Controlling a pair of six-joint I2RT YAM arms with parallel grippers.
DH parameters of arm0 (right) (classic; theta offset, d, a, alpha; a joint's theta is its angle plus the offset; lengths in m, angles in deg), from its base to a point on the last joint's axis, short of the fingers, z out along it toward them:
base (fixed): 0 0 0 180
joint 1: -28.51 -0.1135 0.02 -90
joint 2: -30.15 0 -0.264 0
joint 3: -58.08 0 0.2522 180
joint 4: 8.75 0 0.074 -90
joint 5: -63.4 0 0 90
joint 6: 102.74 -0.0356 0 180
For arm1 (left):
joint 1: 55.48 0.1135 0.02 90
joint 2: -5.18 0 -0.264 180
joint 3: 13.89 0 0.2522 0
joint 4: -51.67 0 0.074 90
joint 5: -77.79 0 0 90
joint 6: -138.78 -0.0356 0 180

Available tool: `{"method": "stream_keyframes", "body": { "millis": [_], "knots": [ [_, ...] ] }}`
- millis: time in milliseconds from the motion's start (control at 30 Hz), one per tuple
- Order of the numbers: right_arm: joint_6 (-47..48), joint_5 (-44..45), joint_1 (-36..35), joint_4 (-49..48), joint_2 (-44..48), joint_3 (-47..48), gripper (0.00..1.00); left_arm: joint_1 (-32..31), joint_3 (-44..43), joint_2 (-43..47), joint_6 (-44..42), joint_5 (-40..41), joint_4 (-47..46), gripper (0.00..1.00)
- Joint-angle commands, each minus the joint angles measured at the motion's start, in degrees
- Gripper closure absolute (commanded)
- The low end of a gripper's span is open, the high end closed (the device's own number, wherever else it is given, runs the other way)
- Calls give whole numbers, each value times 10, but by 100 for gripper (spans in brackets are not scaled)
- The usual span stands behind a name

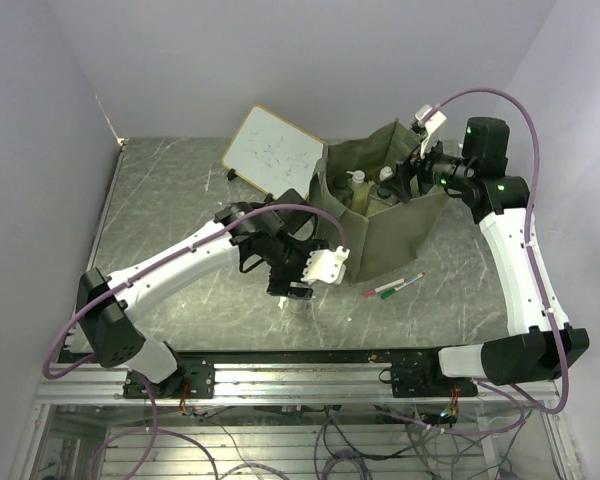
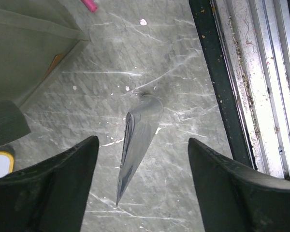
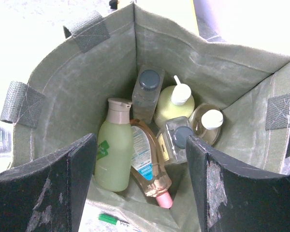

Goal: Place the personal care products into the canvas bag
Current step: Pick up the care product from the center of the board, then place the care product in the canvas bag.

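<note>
**Canvas bag (image 3: 82,92) holds six items; one is left outside**

The bag stands toward the far right of the table (image 2: 183,72). In it are a pale-green bottle (image 3: 113,152), an orange-pink bottle (image 3: 152,171) lying cap-down, two clear square glass bottles (image 3: 147,94), a yellow-green pump bottle (image 3: 174,106) and an amber bottle (image 3: 208,123). The right gripper (image 3: 140,140) hangs over them, spread and empty. The clear pouch (image 2: 145,113) sits on the table nearer and left of the bag, between the parted fingers of the left gripper (image 2: 142,145), ungrasped. It looks like the last item to bag.

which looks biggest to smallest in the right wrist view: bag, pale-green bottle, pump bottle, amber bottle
bag
pale-green bottle
pump bottle
amber bottle
The last two are partly hidden, so their order is unsure.
</note>
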Motion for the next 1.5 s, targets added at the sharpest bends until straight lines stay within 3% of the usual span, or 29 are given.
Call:
{"method": "stream_keyframes", "body": {
  "millis": [0, 167, 367, 867, 1067, 1233, 1467],
  "knots": [
    [-3, 6, -1, -5, 11, -11, 26, 10, 9, -21, 8, -4, -7, 21],
    [-7, 7, 0, -13, 16, -24, 26, 14, 23, -20, 3, -9, -19, 47],
    [-14, 5, 16, -22, 25, -39, 26, 14, -25, -20, 12, -8, -7, 92],
    [-72, -34, 120, -62, 31, -28, 26, 53, -248, 14, 36, -58, 50, 93],
    [-127, -4, 168, -88, 42, -18, 25, 87, -322, 30, 132, -83, -15, 93],
    [-148, 41, 206, -99, 78, -39, 24, 124, -381, 16, 293, -111, -111, 93],
    [-140, 143, 210, -82, 113, -74, 19, 132, -492, -63, 393, -51, -210, 93]
  ]
}}
